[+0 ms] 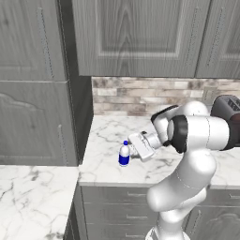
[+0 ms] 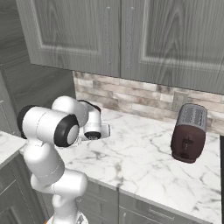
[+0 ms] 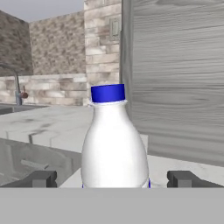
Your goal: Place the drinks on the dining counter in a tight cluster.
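— Where's the water bottle (image 1: 124, 154) now?

— Standing upright on the marble worktop (image 1: 112, 136), near its front edge, close to the tall grey cabinet (image 1: 33, 84).

— And the end effector (image 3: 113, 178)?

— Level with the bottle, its fingers (image 3: 41, 178) spread wide to either side of the body, not pressing on it. Blue cap up top.

— Anything else there?

— A dark toaster (image 2: 189, 132) stands well apart, by the brick backsplash (image 2: 131, 98).

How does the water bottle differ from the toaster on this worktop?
The water bottle is small, pale and slim with a blue cap and label; the toaster is bulky and dark maroon. The bottle stands near the worktop's left end, between the open claw's fingers; the toaster sits far right, untouched. Both stand upright on the marble worktop.
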Robot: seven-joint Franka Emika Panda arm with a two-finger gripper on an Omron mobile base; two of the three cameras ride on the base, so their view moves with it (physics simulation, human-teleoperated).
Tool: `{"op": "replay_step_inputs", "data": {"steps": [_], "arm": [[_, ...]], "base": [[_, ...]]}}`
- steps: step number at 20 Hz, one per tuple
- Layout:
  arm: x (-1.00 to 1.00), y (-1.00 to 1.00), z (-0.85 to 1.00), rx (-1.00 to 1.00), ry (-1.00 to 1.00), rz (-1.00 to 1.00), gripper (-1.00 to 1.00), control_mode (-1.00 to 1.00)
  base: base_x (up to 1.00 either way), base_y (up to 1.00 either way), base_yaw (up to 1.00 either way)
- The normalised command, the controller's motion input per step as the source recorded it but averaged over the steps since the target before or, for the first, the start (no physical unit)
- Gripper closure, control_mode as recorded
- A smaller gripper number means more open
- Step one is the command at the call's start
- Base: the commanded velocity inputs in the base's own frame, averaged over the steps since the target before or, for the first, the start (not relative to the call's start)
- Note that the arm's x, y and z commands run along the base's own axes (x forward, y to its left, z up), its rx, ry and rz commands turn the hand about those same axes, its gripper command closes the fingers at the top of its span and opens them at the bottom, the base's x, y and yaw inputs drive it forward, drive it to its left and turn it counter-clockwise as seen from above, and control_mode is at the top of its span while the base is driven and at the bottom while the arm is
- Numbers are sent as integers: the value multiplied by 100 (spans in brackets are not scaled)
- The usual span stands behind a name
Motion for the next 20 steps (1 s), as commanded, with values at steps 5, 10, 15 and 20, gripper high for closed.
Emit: {"op": "replay_step_inputs", "data": {"steps": [5, 10, 15, 20], "arm": [[0, 4, -13, 0, 0, 0, -100, -100], [4, 12, -2, 0, 0, -4, -100, -100], [9, 13, 0, 0, 0, -7, -100, -100], [1, 10, 0, 0, 0, -5, -100, -100]], "base": [[0, 0, 0], [0, 0, 0], [0, 0, 0], [0, 0, 0]]}}
